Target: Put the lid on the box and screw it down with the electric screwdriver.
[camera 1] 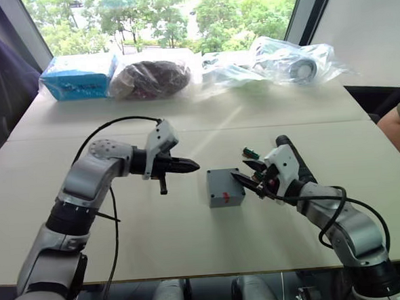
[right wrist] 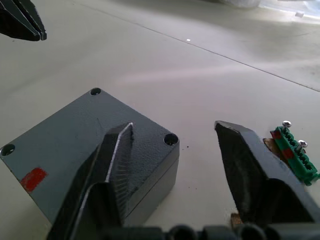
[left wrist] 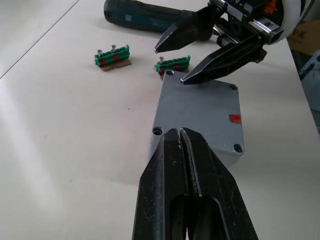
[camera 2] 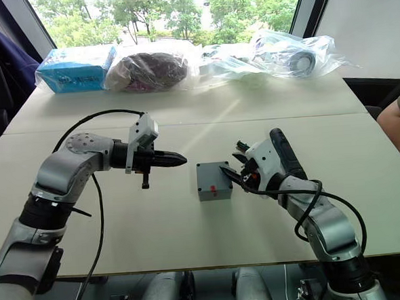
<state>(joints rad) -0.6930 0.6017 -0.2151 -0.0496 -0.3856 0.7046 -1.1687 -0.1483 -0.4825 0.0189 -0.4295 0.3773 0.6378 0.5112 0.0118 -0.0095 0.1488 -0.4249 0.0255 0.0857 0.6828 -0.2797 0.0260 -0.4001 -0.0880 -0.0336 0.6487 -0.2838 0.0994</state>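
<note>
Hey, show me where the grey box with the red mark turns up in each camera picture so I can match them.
Left eye view: the box sits on the table between the two grippers.
Right eye view: same spot, box.
Left wrist view: box just past the shut left gripper.
Right wrist view: box under the open right gripper.
Shared landmark: the red mark on the box.

arms: silver-grey shells, black joints | cables: black, looping | jaws: black, tapered (white wrist housings)
</note>
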